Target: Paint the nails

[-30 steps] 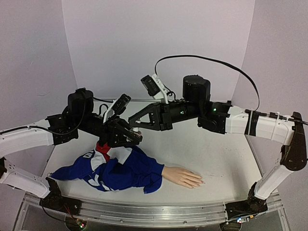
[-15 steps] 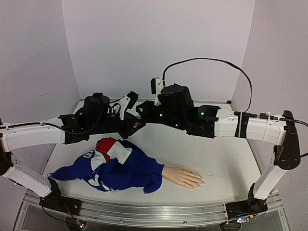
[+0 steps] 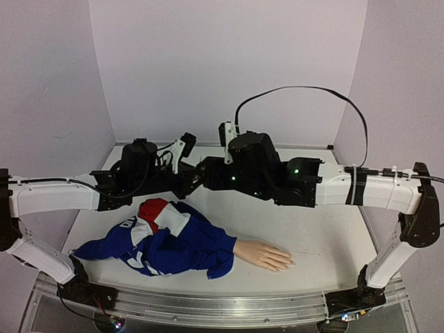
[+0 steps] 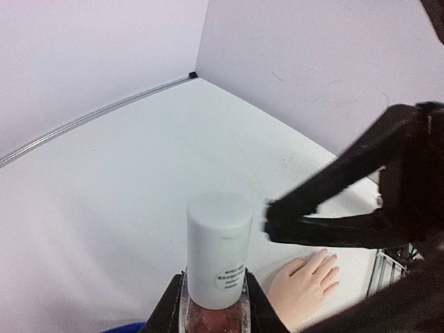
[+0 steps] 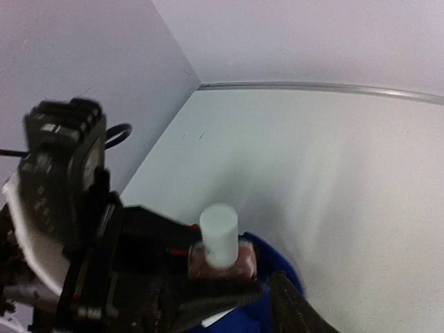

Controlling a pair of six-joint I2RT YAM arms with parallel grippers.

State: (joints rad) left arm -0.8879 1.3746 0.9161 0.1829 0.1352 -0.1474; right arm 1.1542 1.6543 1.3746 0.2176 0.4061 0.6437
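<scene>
**Nails unpainted, and the bottle not yet opened: the risk sits at the cap**

The nails tip the fingers of a beige dummy hand. The hand lies palm down on the white table near its front edge, fingers pointing right. A blue sleeve runs off to the left from the wrist. No polish shows on them, though they are too small in these views to be sure.

Both grippers meet well apart from the nails, raised above the table, farther back and to the left, over the upper end of the sleeve. The left gripper is pinched on the glass body of a pinkish polish bottle, holding it upright with its white cap standing free above the fingers. The right gripper has its fingers spread and sits just beside the cap without enclosing it. It holds nothing.

The likely trouble is a bad closure on the cap. If the right fingers come in off-centre or too low, they could push the bottle sideways in the left grip and tilt or drop it. The sleeve lies directly below, so a spill would land on cloth. A cap seized only at its edge could also slip when twisted. Later, a loaded brush must cross a long way to very small targets, and the dummy hand looks unfastened, so a heavy touch might shift it.
</scene>
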